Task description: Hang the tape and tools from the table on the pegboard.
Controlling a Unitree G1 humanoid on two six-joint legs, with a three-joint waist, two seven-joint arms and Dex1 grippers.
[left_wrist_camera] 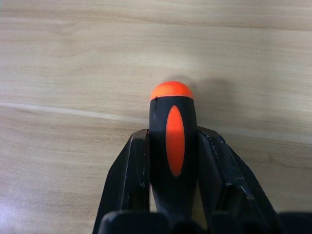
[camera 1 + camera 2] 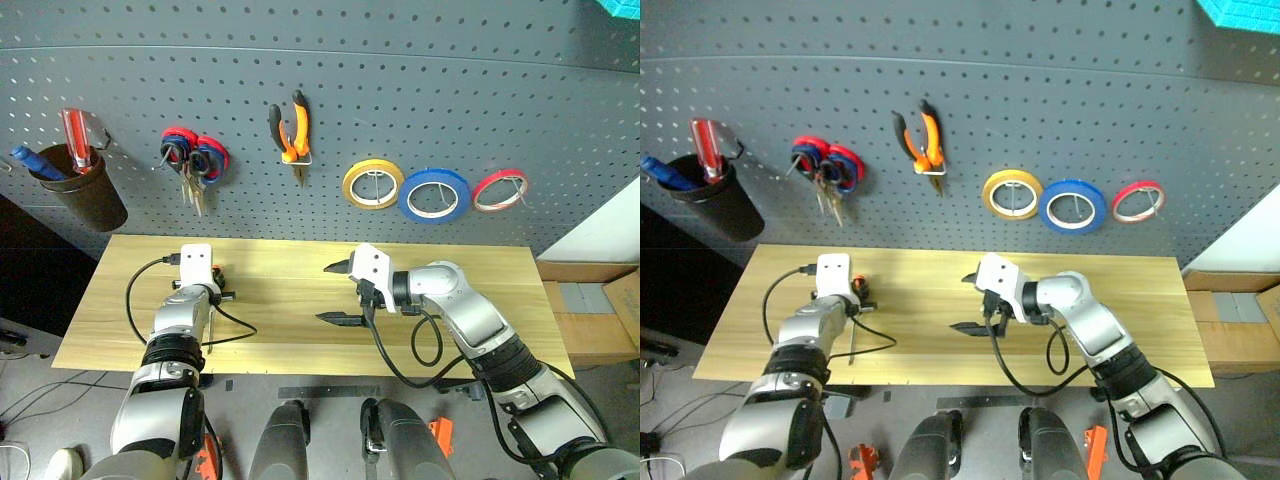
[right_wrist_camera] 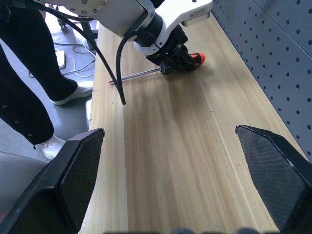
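Note:
A small orange-and-black-handled screwdriver (image 1: 173, 126) lies on the light wooden table (image 2: 480, 280) near its left end. Its metal shaft (image 3: 141, 74) points toward the front edge. My left gripper (image 2: 215, 285) is shut on the handle, one black finger (image 1: 131, 165) pressed on each side. My right gripper (image 2: 336, 293) hovers open over the table's middle, pointing left, with nothing between its fingers. On the dark grey pegboard (image 2: 400, 90) hang the blue tape (image 2: 434, 194) and the orange-handled pliers (image 2: 291, 135).
Also on the pegboard hang a yellow roll (image 2: 373, 184), a red roll (image 2: 499, 190), red-and-blue-handled scissors (image 2: 193, 160) and a black cup (image 2: 85, 185) holding a red-handled screwdriver. A person's legs (image 3: 29, 73) stand left of the table. Cardboard boxes (image 2: 590, 310) sit at the right.

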